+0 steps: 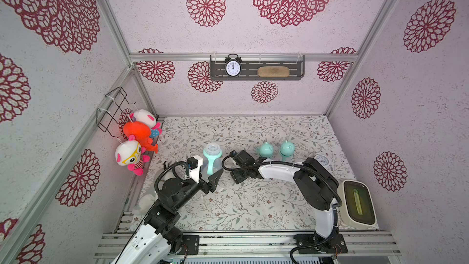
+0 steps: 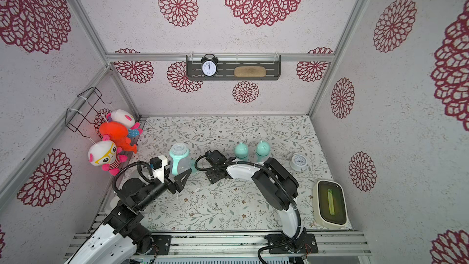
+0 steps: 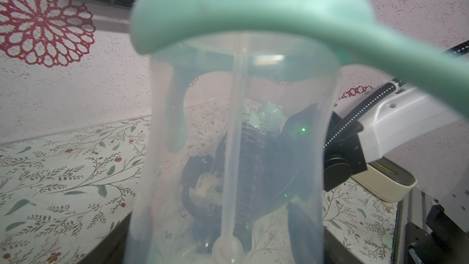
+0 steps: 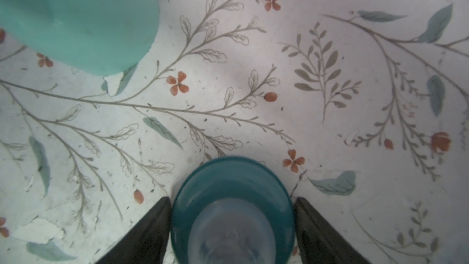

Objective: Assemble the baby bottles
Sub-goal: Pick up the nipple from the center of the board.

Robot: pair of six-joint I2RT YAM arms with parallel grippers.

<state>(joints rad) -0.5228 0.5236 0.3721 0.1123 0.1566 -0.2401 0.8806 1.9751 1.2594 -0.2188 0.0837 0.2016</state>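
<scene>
Baby bottle: gripped low by your left fingers; nipple collar: clasped between your right fingers, tabletop beneath; step judged collar-fitting; next, centre it on the neck and screw

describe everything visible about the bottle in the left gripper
The bottle is clear plastic and about upright, over the left-centre of the mat. A mint ring circles its neck, its two handles curving down the sides. It wears no dome cap. The left wrist view shows a pale straw inside, ending in a round weight near the base. The left gripper is shut on its lower body; the base is held clear of the mat.
</scene>
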